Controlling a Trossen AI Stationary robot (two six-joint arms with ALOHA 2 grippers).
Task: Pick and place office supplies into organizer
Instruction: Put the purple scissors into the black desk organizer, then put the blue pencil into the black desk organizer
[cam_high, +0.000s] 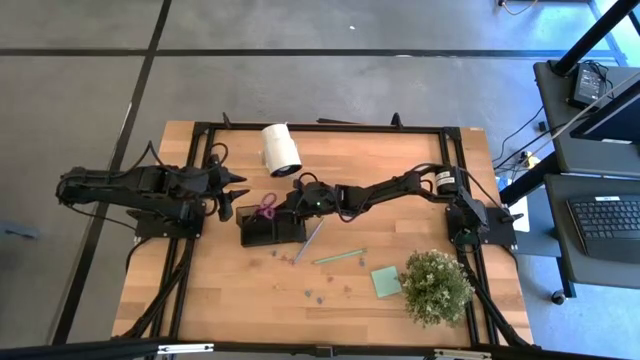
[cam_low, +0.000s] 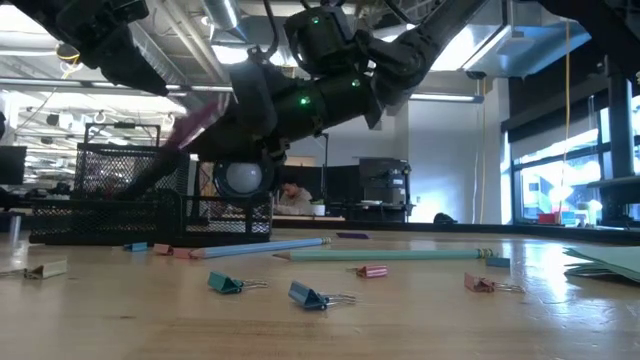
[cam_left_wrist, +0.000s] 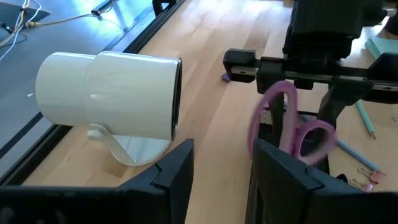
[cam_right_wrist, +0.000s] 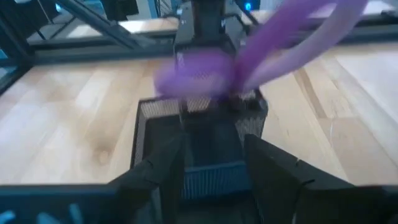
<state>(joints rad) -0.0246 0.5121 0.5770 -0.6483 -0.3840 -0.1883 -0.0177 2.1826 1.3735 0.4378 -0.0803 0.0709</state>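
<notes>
Scissors (cam_high: 267, 207) standing in organizer (cam_high: 272, 228), wooden table (cam_high: 230, 290), grey floor

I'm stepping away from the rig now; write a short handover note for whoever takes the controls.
Right gripper: over the organizer, jaws apart around the purple scissors, which stand handles-up in it.
Left gripper: open, empty, waiting beside the organizer near the white lamp.
Done: scissors are in the organizer.
Left on the table: pen, pale green pencil, sticky-note pad, small clips.
</notes>
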